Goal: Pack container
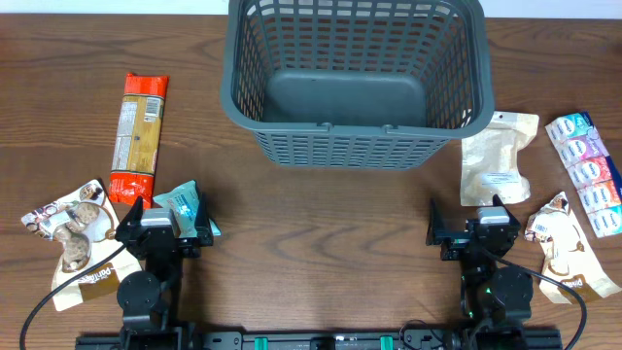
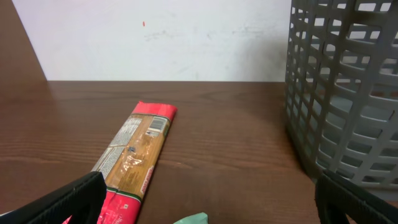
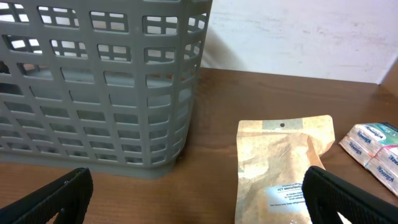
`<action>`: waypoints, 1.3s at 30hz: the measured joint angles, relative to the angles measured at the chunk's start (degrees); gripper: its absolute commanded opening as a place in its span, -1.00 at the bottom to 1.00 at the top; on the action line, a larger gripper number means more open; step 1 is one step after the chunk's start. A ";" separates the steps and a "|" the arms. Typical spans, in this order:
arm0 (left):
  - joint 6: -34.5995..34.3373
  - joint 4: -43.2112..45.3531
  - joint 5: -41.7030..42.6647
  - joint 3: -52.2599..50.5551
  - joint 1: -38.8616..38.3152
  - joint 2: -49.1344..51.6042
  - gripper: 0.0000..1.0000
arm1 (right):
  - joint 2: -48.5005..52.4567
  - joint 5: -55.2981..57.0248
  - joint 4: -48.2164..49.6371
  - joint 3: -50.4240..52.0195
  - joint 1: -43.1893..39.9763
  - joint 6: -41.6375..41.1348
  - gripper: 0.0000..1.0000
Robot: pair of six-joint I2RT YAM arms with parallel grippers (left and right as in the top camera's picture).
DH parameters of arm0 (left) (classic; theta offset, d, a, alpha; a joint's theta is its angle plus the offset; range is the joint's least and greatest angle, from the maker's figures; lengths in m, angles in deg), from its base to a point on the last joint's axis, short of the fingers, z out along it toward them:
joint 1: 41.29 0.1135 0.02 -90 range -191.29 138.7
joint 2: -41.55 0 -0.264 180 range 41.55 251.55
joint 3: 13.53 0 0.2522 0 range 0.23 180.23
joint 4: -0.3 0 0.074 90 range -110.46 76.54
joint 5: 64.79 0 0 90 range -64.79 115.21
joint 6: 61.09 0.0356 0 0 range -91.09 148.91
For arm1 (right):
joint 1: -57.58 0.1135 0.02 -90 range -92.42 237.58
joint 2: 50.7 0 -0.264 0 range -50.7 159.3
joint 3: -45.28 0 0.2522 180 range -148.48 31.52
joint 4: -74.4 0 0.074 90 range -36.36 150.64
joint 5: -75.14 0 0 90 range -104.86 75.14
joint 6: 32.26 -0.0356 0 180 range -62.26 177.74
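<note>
The container [image 1: 354, 136], a large dark grey lattice basket, stands at the table's far middle with nothing inside; it also shows in the left wrist view [image 2: 348, 93] and the right wrist view [image 3: 106, 81]. My left gripper [image 1: 163, 229] is open and empty near the front left; a red and tan packet [image 1: 139, 136] lies ahead of it, also in its wrist view [image 2: 134, 155], and a teal packet [image 1: 185, 206] lies under it. My right gripper [image 1: 473, 233] is open and empty near the front right, in front of a tan pouch [image 1: 497, 160], seen too in the right wrist view [image 3: 283, 168].
A brown and white snack bag [image 1: 73, 238] lies front left. A similar bag [image 1: 569, 255] lies front right. A strip of pastel packets [image 1: 589, 170] lies at the right edge, also in the right wrist view [image 3: 373, 149]. A white wall stands behind the table.
</note>
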 measured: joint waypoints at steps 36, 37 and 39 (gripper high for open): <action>0.00 -0.13 0.02 0.09 0.00 0.02 0.97 | 44.37 2.43 -41.83 -62.16 -14.75 -2.19 0.99; 0.00 -0.17 0.04 0.11 0.00 0.02 0.97 | 47.17 2.45 -45.13 -65.96 -15.54 -2.03 0.99; 0.00 -0.20 0.07 0.13 0.00 0.02 0.97 | 54.01 2.36 -53.16 -75.12 -17.38 -1.51 0.99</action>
